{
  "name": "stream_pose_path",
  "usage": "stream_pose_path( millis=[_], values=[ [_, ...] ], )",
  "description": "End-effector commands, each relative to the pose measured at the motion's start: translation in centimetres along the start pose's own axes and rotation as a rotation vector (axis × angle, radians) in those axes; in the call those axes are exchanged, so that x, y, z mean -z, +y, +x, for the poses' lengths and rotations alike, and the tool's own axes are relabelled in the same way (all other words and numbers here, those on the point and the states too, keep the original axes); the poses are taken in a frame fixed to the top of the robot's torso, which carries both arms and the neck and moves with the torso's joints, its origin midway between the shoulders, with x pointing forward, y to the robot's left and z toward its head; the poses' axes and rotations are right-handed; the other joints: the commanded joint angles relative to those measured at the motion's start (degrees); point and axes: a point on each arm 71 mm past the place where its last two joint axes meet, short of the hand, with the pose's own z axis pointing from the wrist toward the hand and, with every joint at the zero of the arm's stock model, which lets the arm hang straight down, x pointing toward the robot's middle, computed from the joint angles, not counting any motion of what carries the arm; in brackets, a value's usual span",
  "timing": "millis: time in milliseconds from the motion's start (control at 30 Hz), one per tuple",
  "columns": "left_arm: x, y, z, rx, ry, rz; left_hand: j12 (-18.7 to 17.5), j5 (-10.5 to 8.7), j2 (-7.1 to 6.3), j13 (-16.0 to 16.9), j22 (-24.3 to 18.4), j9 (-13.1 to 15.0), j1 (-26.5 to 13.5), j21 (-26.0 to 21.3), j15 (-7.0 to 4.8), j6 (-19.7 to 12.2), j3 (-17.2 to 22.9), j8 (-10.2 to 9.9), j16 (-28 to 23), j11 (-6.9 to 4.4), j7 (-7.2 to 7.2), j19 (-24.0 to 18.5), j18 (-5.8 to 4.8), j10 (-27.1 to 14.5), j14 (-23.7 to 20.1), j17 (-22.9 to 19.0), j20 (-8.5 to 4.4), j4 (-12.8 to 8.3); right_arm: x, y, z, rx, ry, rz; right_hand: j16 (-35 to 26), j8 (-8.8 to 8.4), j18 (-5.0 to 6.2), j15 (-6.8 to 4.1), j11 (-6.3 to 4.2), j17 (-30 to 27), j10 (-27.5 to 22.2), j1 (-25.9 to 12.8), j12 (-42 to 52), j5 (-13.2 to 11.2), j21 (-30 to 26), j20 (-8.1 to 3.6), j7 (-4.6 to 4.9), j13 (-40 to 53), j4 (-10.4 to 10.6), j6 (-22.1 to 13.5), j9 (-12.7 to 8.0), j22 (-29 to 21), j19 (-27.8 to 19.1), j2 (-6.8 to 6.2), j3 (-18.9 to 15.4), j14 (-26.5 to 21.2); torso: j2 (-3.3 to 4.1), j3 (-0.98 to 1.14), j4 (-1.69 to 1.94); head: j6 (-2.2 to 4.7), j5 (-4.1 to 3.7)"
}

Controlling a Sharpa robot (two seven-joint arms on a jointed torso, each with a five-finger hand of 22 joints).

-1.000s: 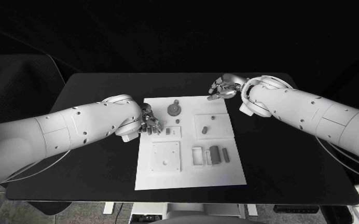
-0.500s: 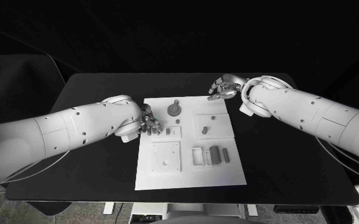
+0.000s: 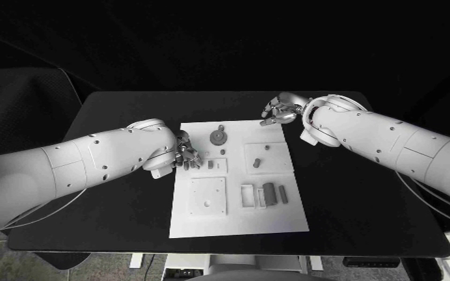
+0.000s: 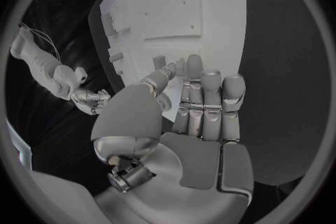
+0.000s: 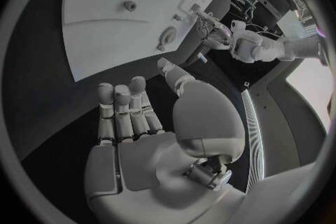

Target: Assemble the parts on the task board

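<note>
The task board (image 3: 239, 219) looks like matt white plastic; the table (image 3: 365, 190) matt black; the left hand (image 4: 199, 117) smooth silvery metal.

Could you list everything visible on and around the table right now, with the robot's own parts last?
table: one, black, under everything.
task board: one, white, middle of the table.
round part: one, grey, far end of the board.
oblong part: one, grey, in the board's right square.
upright parts: a few, grey, standing near the board's right edge.
left hand: one, silver, at the board's left edge, holding a small part.
right hand: one, silver, by the board's far right corner, holding nothing.
</note>
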Motion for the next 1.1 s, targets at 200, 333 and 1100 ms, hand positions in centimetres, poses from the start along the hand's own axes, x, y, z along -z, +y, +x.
stream_pose_path(
  millis=[200,333,1100],
  values=[
    [-0.05,0.21,0.38,-0.022,0.032,-0.003,0.02,0.22,0.24,-0.12,0.09,0.05,0.92,0.38,-0.26,0.36,0.33,0.17,0.25,-0.13,-0.02,-0.05,2.51,0.37,0.00,0.10,-0.23,-0.21,-0.03,0.06,0.15,-0.002,0.017,-0.004,-0.01,0.25,-0.35,-0.09,0.04,-0.09,-0.28,-0.69,0.05,0.35,0.66,0.15,0.15,-0.10,0.43,-0.26,-0.05,-0.06,-0.34,0.11,-0.01,-0.33,0.01,-0.03,-0.03,-0.06,-0.03],
    [-0.05,0.14,0.47,-0.027,0.039,-0.003,0.00,0.22,0.24,-0.14,0.10,0.05,1.01,0.40,-0.27,0.36,0.38,0.16,0.26,-0.14,-0.03,-0.05,2.52,0.38,-0.01,0.11,-0.23,-0.24,-0.02,0.05,0.15,-0.002,0.017,-0.003,-0.01,0.25,-0.35,-0.09,0.04,-0.09,-0.28,-0.70,0.05,0.35,0.66,0.15,0.15,-0.10,0.43,-0.27,-0.05,-0.06,-0.34,0.11,-0.01,-0.33,0.01,-0.01,-0.01,-0.08,-0.10],
    [-0.20,-0.46,0.56,-0.027,0.036,0.006,-0.06,0.22,0.24,-0.17,0.10,0.05,1.22,0.43,-0.29,0.37,0.50,0.14,0.29,-0.14,-0.03,-0.07,2.53,0.40,-0.04,0.16,-0.24,-0.29,0.01,0.02,0.13,-0.002,0.017,-0.004,0.00,0.25,-0.35,-0.08,0.04,-0.10,-0.28,-0.76,0.06,0.35,0.66,0.15,0.15,-0.12,0.46,-0.28,-0.06,-0.08,-0.34,0.13,0.01,-0.34,0.03,0.04,-0.03,-0.06,-0.16]
  ],
)
